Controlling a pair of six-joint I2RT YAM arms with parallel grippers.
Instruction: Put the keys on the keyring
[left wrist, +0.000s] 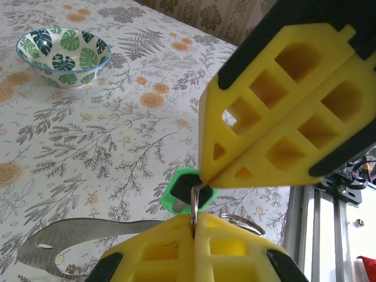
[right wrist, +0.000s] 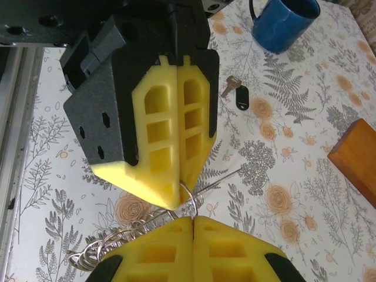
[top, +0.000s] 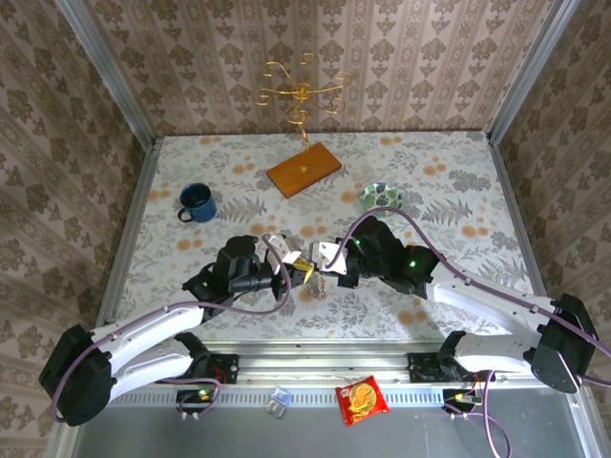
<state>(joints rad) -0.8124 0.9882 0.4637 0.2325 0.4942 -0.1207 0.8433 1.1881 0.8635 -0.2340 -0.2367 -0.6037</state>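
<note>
Blue mug (top: 196, 202) L, leaf bowl (top: 382, 197) R, wood block (top: 304, 172) w/ gold stand (top: 302, 93) btwn, red packet (top: 363, 399) front

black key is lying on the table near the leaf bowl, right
No. The black key is lying on the table near the blue mug instead; the right wrist view shows it.
</note>
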